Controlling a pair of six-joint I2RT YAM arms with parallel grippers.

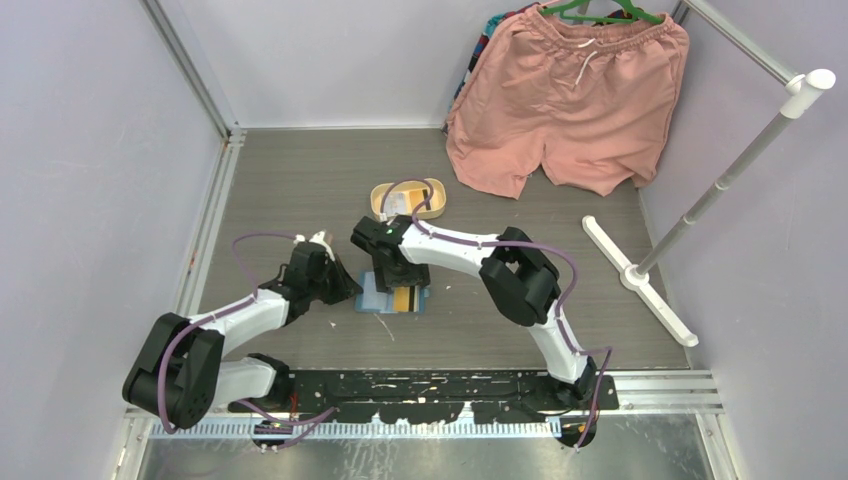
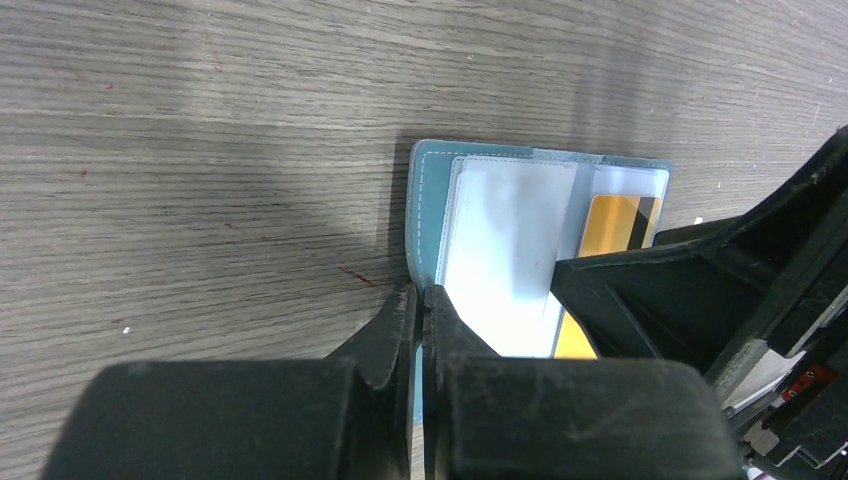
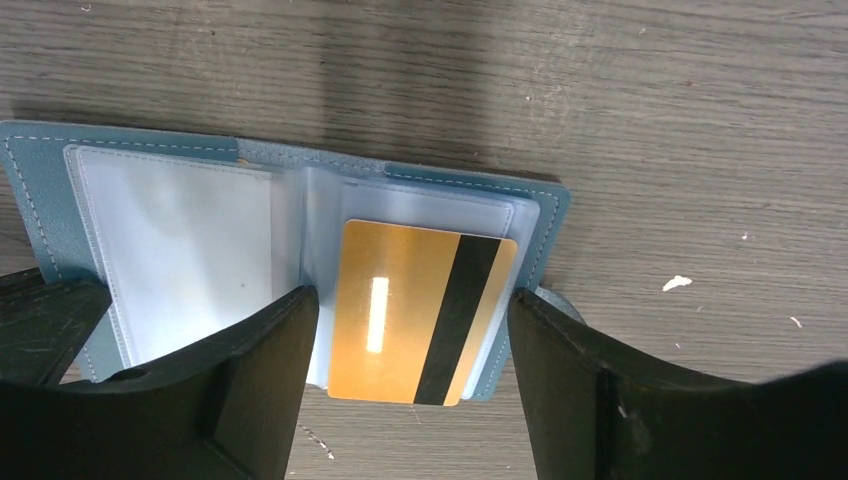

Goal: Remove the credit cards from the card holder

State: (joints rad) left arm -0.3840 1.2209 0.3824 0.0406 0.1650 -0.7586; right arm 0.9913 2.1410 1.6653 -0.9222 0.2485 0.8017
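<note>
The teal-blue card holder (image 1: pixel 372 298) lies open on the table, its clear pockets up; it also shows in the left wrist view (image 2: pixel 428 210) and the right wrist view (image 3: pixel 40 190). A gold credit card with a black stripe (image 3: pixel 420 310) sticks partway out of the right-hand pocket, past the holder's near edge; it also shows in the top view (image 1: pixel 405 299) and the left wrist view (image 2: pixel 615 222). My left gripper (image 2: pixel 420 300) is shut on the holder's left edge. My right gripper (image 3: pixel 412 345) is open, its fingers (image 3: pixel 262 360) either side of the gold card, not touching it.
A yellow oval tray (image 1: pixel 382 192) holding a whitish card (image 1: pixel 398 203) sits behind the holder. Pink shorts (image 1: pixel 565 95) hang at the back right. A white rack stand (image 1: pixel 640 280) rests on the table's right side.
</note>
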